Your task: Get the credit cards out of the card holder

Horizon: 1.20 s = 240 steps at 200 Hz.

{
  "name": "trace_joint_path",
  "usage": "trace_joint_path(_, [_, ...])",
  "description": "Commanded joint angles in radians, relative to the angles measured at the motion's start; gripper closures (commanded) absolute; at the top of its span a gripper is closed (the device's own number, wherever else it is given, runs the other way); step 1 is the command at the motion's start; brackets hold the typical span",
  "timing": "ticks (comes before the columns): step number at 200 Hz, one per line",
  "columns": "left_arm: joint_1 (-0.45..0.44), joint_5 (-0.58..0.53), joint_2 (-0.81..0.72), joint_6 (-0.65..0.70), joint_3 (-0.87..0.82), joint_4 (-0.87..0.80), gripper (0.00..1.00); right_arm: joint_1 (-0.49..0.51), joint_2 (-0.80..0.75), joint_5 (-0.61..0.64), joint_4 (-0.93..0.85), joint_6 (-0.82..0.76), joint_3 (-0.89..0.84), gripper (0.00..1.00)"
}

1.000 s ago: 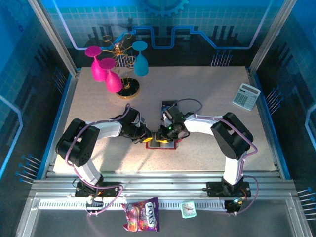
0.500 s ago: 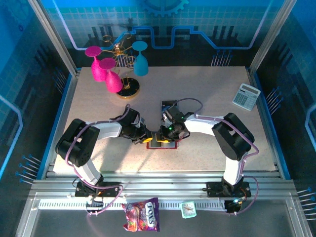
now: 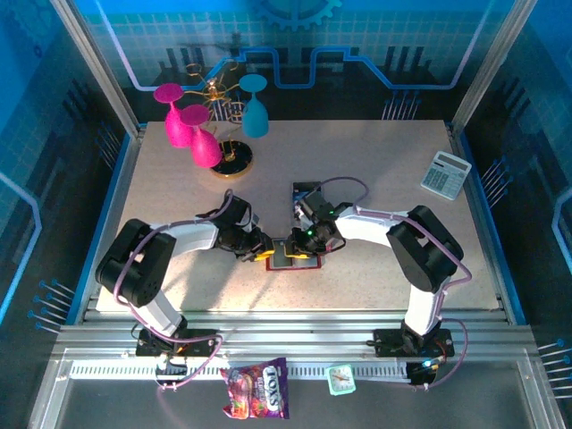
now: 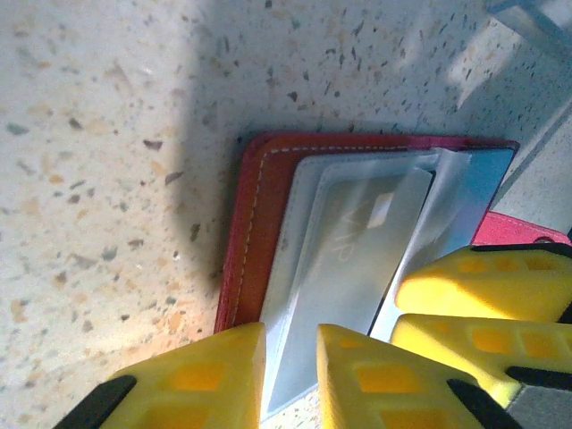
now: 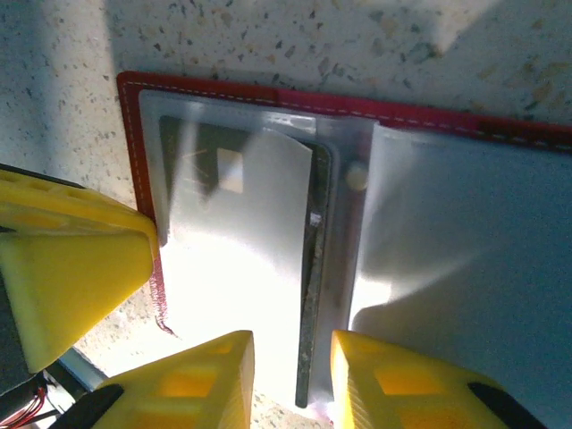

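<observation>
Card holder [image 3: 304, 264]: same spot as before.

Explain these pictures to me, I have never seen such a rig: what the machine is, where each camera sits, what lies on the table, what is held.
Two robot arms are bolted at the near edge of the table. One picture looks down from above; the other two come from cameras on each wrist. On the table lie an open red card holder, a calculator and a stand of coloured glasses. The left hand is at the holder's left edge, the right hand over its middle, a card inside; whether they grip I cannot tell.
</observation>
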Motion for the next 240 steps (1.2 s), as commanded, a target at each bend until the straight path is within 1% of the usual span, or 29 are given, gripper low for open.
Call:
trace_joint_path(1, [0.009,-0.032,-0.038,0.009,0.024,-0.062,0.78,-0.005,-0.04,-0.001,-0.012,0.0,0.012,0.71])
trace_joint_path(28, [0.009,-0.019,-0.017,-0.017,-0.007,-0.017,0.85,-0.02,-0.027,-0.057,0.061,0.03,0.001,0.72])
trace_joint_path(53, [0.009,-0.013,0.016,-0.013,-0.015,-0.001,0.88,-0.032,-0.001,-0.092,0.094,0.038,0.002,0.72])
trace_joint_path(96, [0.009,-0.031,0.042,-0.002,-0.018,-0.012,0.88,-0.043,0.033,-0.119,0.111,0.038,0.0,0.72])
trace_joint_path(148, [0.008,-0.03,0.055,0.007,-0.014,-0.02,0.89,-0.046,0.063,-0.104,0.094,0.025,-0.002,0.72])
trace_joint_path(196, [0.009,-0.032,0.06,0.018,-0.006,-0.038,0.89,-0.049,0.035,-0.04,0.039,-0.001,-0.022,0.71])
trace_joint_path(240, [0.009,-0.033,0.061,0.022,-0.004,-0.048,0.9,-0.057,0.014,-0.032,0.033,-0.007,-0.036,0.7])
